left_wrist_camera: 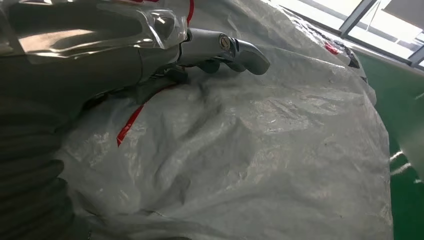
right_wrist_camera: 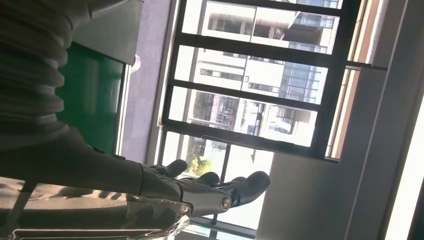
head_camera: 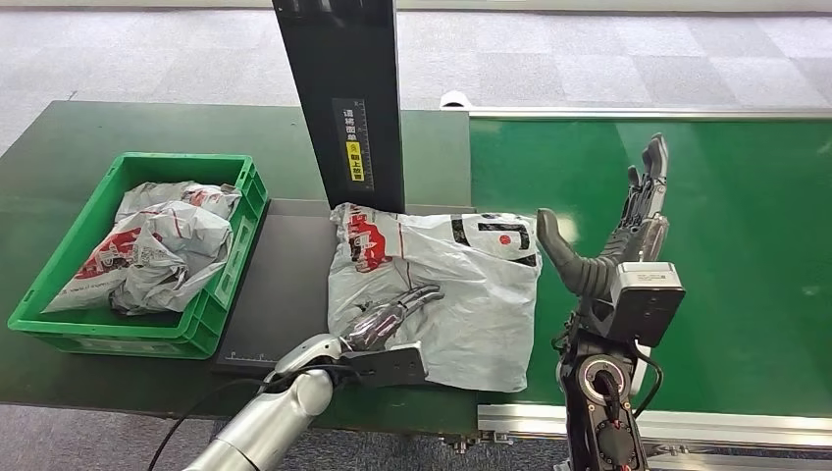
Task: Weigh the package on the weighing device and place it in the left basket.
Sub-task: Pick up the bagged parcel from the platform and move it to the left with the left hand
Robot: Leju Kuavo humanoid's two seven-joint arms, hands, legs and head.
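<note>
A: Where does the package [head_camera: 442,285] lie?

B: Flat on the dark scale plate [head_camera: 285,285], at the foot of the black post [head_camera: 343,98]; its right part overhangs onto the green belt [head_camera: 687,245]. It is a grey plastic mailer bag with red and black print.

A: Left hand [head_camera: 392,314]?

B: It rests on the bag's near-left part, fingers [left_wrist_camera: 225,50] stretched along the film. The wrist view shows them lying on the wrinkles; whether any fold is pinched, I cannot tell.

A: Right hand [head_camera: 623,235]?

B: Raised beside the bag's right edge, fingers spread and upright, holding nothing.

A: Handling?

B: Judged soft, light and slippery; the film will probably sag and slide. A bunched fold near the left edge looks the best hold.

A: Destination?

B: The green basket [head_camera: 235,177] stands just left of the scale, with similar bags [head_camera: 157,245] in it.
</note>
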